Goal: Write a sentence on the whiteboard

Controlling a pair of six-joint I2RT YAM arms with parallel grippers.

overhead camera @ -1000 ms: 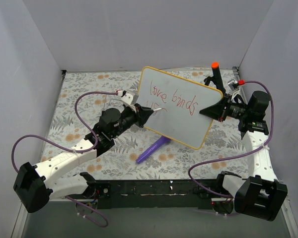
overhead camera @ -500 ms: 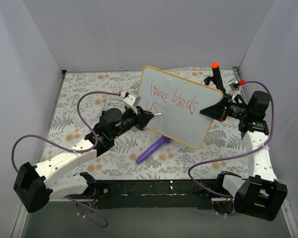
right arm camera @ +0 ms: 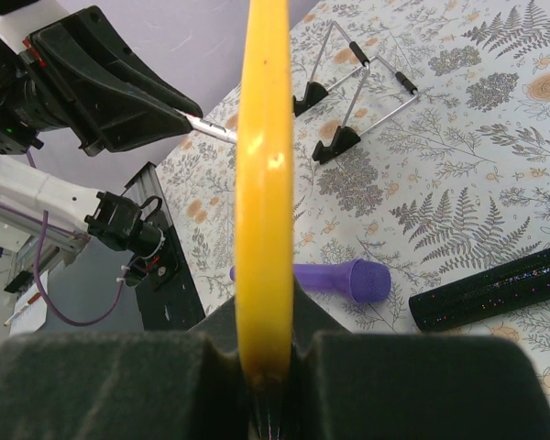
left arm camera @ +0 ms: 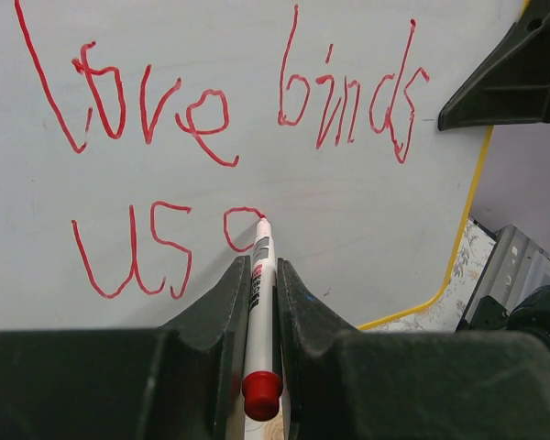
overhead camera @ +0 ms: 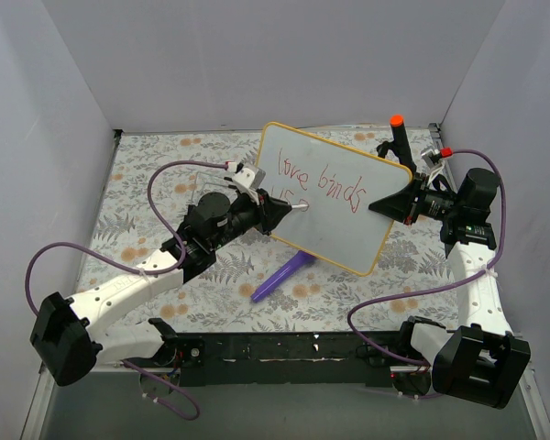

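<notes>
Two arms meet at one whiteboard, which stands tilted up right of the desk's centre, at about 1 o'clock in the top view. It is a flat, smooth white rectangle with rounded corners and a thin glossy yellow frame.

Your right gripper is clamped on the frame at the board's 3 o'clock edge. In the right wrist view the yellow rim runs straight up from between the closed black fingers.

Your left gripper comes in from 8 o'clock and is closed tight on a slim white marker with a red end cap. The marker's red tip touches the board.

The sentence is thin red cursive. The top line reads "love binds". Below it are "us" and a small curved stroke that ends at the marker tip.

The desk wears a cloth printed with ferns and orange flowers. A purple cylinder lies at 6 o'clock, just beneath the board's lower edge. A black glittery tube and a wire easel with black feet also rest on the cloth. A black post with an orange cap stands at the board's 1 o'clock corner. Plain walls close three sides, and the widest open cloth lies toward 10 o'clock.
</notes>
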